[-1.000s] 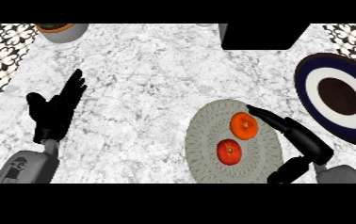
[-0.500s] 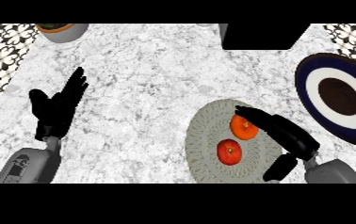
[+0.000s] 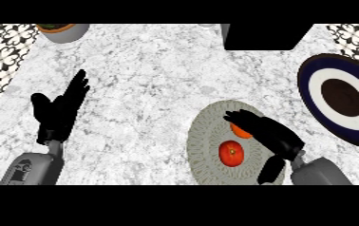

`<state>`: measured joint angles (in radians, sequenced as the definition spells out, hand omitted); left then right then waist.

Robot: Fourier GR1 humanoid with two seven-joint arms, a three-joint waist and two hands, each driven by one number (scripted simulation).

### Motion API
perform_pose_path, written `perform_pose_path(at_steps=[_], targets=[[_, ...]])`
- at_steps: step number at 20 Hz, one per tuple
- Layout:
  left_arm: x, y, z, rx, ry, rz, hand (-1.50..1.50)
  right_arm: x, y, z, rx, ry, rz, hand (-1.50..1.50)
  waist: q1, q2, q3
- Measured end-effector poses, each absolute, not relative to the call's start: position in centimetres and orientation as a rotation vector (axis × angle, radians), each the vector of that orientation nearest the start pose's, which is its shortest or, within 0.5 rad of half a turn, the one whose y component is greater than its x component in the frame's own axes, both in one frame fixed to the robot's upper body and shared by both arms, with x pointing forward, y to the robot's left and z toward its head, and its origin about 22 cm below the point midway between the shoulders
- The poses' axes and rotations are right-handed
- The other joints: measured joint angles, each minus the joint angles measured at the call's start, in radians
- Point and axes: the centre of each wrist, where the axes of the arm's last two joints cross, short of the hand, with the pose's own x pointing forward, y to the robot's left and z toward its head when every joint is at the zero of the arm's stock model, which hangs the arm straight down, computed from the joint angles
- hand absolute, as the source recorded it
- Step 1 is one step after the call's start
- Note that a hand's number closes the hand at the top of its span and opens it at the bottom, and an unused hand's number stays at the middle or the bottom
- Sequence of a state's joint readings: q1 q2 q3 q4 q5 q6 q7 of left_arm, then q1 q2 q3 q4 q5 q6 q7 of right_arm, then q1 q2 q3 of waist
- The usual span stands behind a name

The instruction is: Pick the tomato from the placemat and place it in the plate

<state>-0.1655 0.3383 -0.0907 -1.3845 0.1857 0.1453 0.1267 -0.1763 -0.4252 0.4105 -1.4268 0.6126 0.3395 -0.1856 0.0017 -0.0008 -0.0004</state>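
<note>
A round grey placemat (image 3: 205, 146) lies on the marble counter at the lower right. It carries a red tomato (image 3: 231, 153) and, just above it, a more orange round fruit (image 3: 241, 132). My right hand (image 3: 275, 136) reaches in from the lower right; its straight fingers lie over the orange fruit and hide most of it, and its thumb hangs below, to the right of the tomato. The hand is open and holds nothing. The dark blue and white plate (image 3: 313, 93), brown in the middle, sits at the right edge. At the left, my left hand (image 3: 59, 109) rests open with fingers up.
A black box (image 3: 266, 36) stands at the back, right of centre. A grey bowl (image 3: 64, 31) sits at the back left corner. Patterned tiling (image 3: 13, 49) borders the counter's left edge.
My right hand has slid left and up across the placemat, from its right rim to over the orange fruit. The two fruits and my left hand have stayed put.
</note>
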Motion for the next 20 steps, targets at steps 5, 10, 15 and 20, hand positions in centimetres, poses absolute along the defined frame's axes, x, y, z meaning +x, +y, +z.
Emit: perform_pose_path(at_steps=[5,10,15,20], targets=[[28.5,29.0,1.8,0.179,-1.405,-0.085,0.00,27.1,-21.5,-0.3,-0.192,-1.340,1.464,-1.50,0.000,-0.001,-0.001],[28.2,29.1,1.7,0.178,-1.407,-0.088,0.00,27.6,-20.0,-1.0,-0.227,-1.331,1.489,-1.50,0.000,-0.005,-0.004],[28.3,28.4,1.7,0.177,-1.402,-0.079,0.00,27.7,-20.0,-1.7,-0.249,-1.322,1.531,-1.50,0.000,-0.009,-0.006],[28.3,28.3,2.0,0.176,-1.400,-0.082,0.00,27.5,-18.7,-1.7,-0.218,-1.316,1.624,1.50,0.002,-0.014,-0.008]])
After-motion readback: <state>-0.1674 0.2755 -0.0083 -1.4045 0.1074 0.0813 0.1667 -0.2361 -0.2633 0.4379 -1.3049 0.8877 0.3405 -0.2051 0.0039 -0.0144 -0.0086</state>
